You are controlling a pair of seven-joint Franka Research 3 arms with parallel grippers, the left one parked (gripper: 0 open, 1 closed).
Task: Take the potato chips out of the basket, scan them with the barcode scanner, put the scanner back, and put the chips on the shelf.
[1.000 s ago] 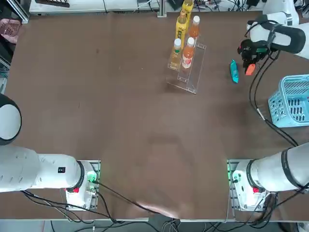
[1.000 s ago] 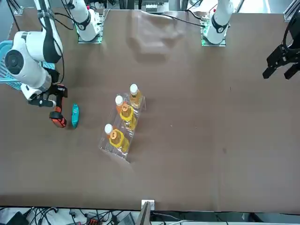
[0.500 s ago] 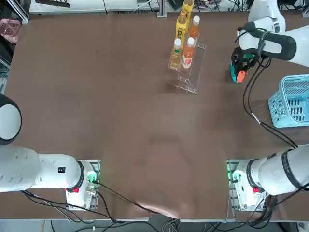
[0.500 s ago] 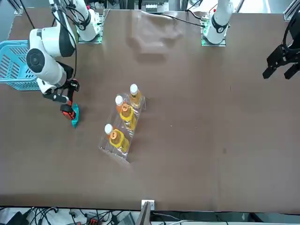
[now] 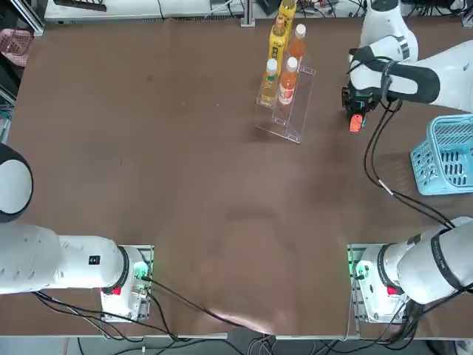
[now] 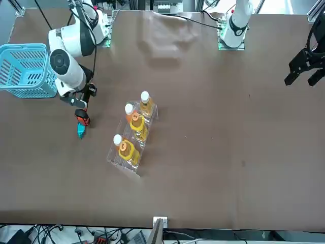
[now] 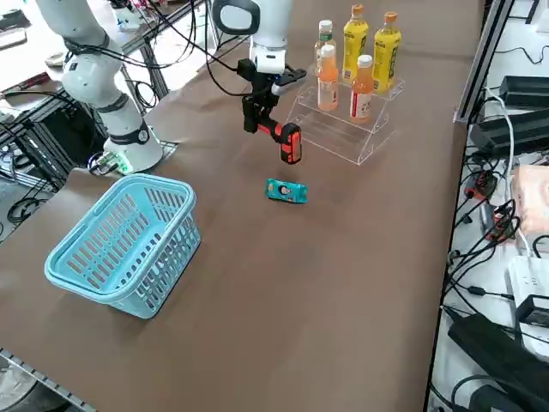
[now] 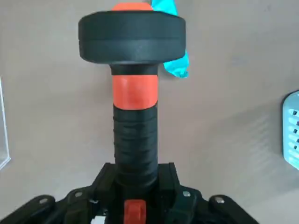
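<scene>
Between the shelf (image 7: 343, 129) and the basket (image 7: 120, 245), the right gripper (image 7: 255, 107) has its jaws clamped on the barcode scanner (image 7: 279, 135), above the potato chips (image 7: 286, 191) on the surface (image 7: 343, 283); top view hides the packet.

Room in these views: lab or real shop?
Most likely a robotics lab staging a checkout: arms bolted to a brown table, cables along its edge. The right claw holds a barcode scanner over the chips.

Robotics lab, likely: brown table (image 5: 185, 185), cable tangles (image 7: 497, 249) at edges, aluminium framing (image 5: 22, 15).
</scene>
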